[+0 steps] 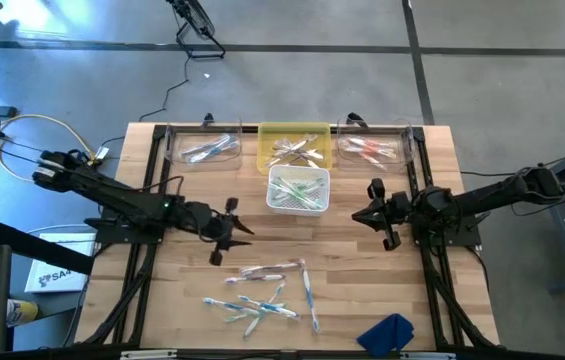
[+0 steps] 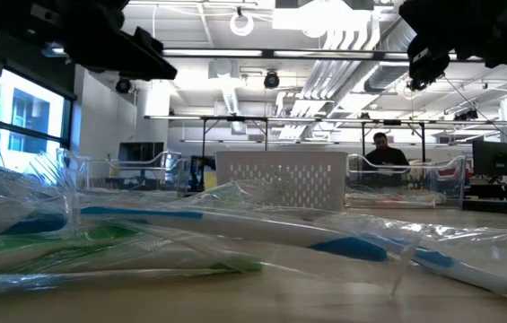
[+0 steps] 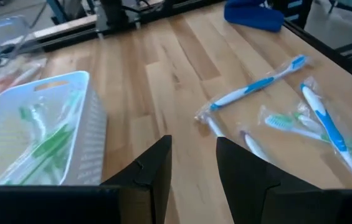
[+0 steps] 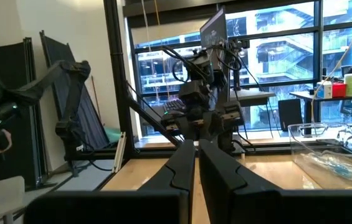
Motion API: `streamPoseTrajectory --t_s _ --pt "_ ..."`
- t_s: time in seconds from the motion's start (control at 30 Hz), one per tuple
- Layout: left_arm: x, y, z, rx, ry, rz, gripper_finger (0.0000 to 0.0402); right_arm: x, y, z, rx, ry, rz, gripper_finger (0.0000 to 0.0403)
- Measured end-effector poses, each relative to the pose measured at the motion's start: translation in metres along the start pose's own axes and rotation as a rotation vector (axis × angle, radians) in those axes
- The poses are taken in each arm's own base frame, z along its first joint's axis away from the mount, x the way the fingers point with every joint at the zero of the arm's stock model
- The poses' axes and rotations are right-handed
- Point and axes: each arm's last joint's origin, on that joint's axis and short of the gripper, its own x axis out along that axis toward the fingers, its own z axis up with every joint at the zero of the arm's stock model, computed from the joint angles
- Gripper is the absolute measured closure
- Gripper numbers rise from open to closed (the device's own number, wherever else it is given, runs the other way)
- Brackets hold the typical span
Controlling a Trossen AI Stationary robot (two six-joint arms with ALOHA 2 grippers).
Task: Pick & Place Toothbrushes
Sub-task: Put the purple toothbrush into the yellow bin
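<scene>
Several wrapped toothbrushes (image 1: 267,292) lie flat and scattered on the wooden table near its front edge, blue and green ones among them (image 3: 316,121). More green ones lie in a white basket (image 1: 298,190) at the table's middle. My left gripper (image 1: 244,229) hovers open left of the basket and above the table, with nothing between its fingers (image 3: 192,146). My right gripper (image 1: 358,215) hangs shut and empty right of the basket, its fingers together in the right wrist view (image 4: 197,148).
A yellow bin (image 1: 295,147) stands behind the basket, flanked by a clear tray (image 1: 202,148) on the left and another (image 1: 374,148) on the right, each with toothbrushes in it. A blue cloth (image 1: 387,332) lies at the front right corner. Bare wood lies between basket and pile.
</scene>
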Motion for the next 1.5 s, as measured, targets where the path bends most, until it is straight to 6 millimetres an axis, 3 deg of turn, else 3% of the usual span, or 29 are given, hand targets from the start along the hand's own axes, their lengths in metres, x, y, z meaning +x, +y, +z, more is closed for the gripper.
streamPoseTrajectory --t_s 0.33,0.8,1.5 --pt "0.037 -0.018 0.014 0.018 0.154 -0.053 0.0279 0.0 -0.001 -0.004 0.025 0.038 -0.013 0.0388" --pt "0.071 -0.047 -0.015 -0.172 0.332 -0.094 0.0279 0.0 -0.001 -0.005 0.023 0.048 -0.01 0.0388" --pt "0.105 -0.059 -0.05 -0.302 0.445 -0.062 0.0279 0.0 -0.001 -0.007 0.02 0.068 -0.017 0.0388"
